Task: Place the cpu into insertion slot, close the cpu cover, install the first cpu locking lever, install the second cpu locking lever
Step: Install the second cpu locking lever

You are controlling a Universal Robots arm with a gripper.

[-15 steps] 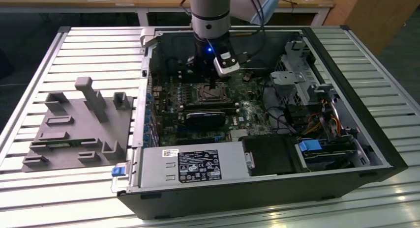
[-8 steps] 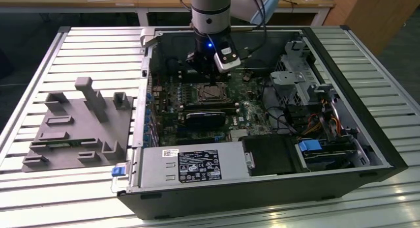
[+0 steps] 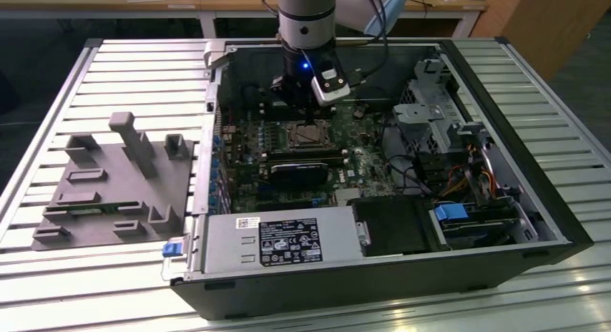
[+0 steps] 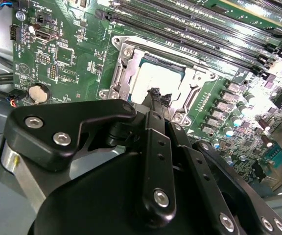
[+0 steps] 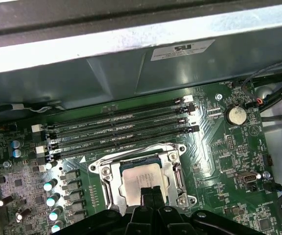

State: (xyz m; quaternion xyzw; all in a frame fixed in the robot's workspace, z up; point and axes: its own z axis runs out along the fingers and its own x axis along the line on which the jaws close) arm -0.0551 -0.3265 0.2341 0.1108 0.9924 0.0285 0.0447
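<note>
The gripper [image 3: 303, 110] hangs inside the open computer case [image 3: 496, 96], just above the insertion slot [image 5: 143, 178] — its fingers drawn together. Memory slots [image 5: 121, 129] crowd one side of the socket; the case wall rises right beyond them. At centre frame in the exterior view a black card [image 3: 296, 171] sits just below the socket — cables [image 3: 420, 174] tangle at right.
</note>
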